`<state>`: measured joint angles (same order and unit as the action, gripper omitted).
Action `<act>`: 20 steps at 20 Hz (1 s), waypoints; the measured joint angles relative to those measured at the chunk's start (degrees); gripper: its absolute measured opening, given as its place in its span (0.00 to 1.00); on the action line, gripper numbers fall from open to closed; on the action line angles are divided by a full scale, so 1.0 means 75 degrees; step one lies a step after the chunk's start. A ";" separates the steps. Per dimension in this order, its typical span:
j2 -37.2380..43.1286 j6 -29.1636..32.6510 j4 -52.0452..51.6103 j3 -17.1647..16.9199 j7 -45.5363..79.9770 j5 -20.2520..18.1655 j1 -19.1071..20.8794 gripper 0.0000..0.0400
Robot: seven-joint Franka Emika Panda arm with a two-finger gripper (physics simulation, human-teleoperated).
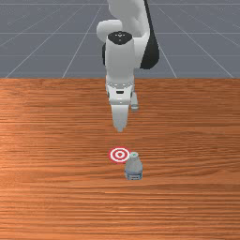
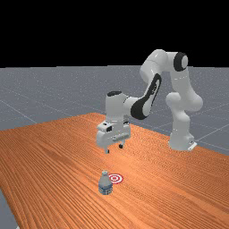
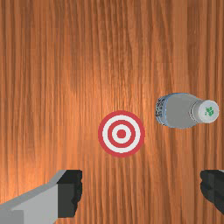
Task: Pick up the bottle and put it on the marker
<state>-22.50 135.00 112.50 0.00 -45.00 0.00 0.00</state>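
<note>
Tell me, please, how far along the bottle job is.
Nothing of the move looks done: the bottle stands on the table beside the marker, not on it. The pincer hovers above the table, open and holding nothing. Left: grasp the bottle, lift it and set it on the marker.

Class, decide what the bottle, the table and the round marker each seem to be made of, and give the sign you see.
Bottle: probably smooth plastic, perhaps glass; greyish, slightly shiny body.
Table: looks like polished wood; orange-brown grain with a soft sheen.
Marker: flat, matt red and white rings; paper or paint, hard to tell.
</note>
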 joint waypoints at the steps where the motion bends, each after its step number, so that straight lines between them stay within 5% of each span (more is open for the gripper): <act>1: 0.0018 -0.0033 -0.0002 0.0000 0.0000 0.0000 0.0000 0.61; 3: 0.0064 -0.0088 -0.0013 0.0000 0.0000 0.0000 0.0000 0.22; 5: 0.0080 -0.0113 -0.0024 0.0024 0.0123 0.0015 -0.0075 0.08; 6: 0.0087 -0.0108 -0.0024 0.0029 0.0123 0.0015 -0.0083 0.44; 7: 0.0095 -0.0084 -0.0010 0.0030 0.0124 0.0016 -0.0085 0.66; 9: 0.0110 -0.0051 0.0013 0.0030 0.0124 0.0016 -0.0086 0.88; 12: 0.0106 -0.0126 -0.0026 0.0046 0.0087 -0.0027 -0.0068 0.97; 20: 0.0135 -0.0160 -0.0034 0.0002 0.0193 0.0095 -0.0123 1.00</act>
<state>-21.49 133.80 112.25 0.01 -43.55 0.72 -0.92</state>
